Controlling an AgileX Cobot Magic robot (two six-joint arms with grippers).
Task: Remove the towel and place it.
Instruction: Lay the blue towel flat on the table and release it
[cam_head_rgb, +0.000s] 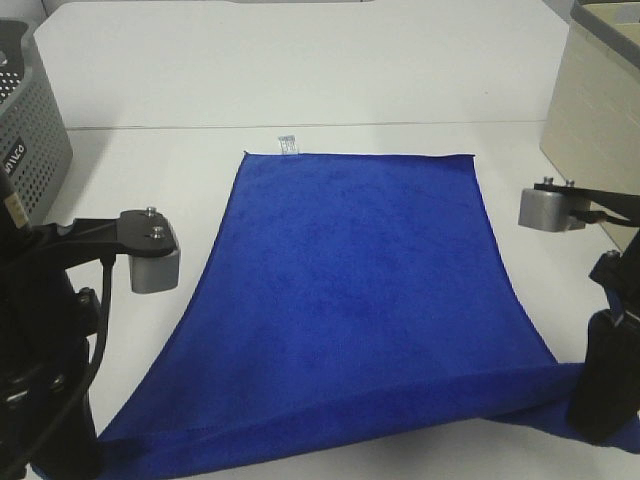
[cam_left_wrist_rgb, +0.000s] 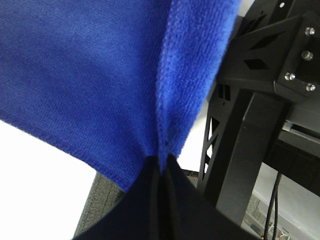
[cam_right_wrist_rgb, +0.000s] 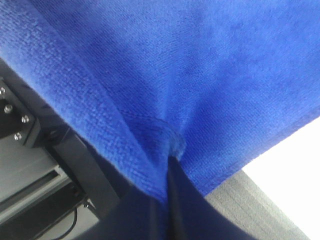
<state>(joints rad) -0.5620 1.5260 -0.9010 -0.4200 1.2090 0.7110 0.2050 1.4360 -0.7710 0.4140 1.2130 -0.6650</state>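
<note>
The royal-blue towel (cam_head_rgb: 350, 280) lies spread on the white table (cam_head_rgb: 300, 80), with its small white tag (cam_head_rgb: 287, 144) on the far short edge. Its near edge is raised and pulled taut between both grippers. My left gripper (cam_head_rgb: 90, 440) is shut on the towel's near left corner; in the left wrist view the fingertips (cam_left_wrist_rgb: 162, 167) pinch a fold of blue cloth (cam_left_wrist_rgb: 100, 90). My right gripper (cam_head_rgb: 592, 392) is shut on the near right corner; in the right wrist view the fingertips (cam_right_wrist_rgb: 170, 162) pinch bunched cloth (cam_right_wrist_rgb: 190, 75).
A grey perforated basket (cam_head_rgb: 30, 120) stands at the far left. A beige box (cam_head_rgb: 595, 110) stands at the far right. Black frame parts (cam_left_wrist_rgb: 250, 125) of the robot stand beside the left gripper.
</note>
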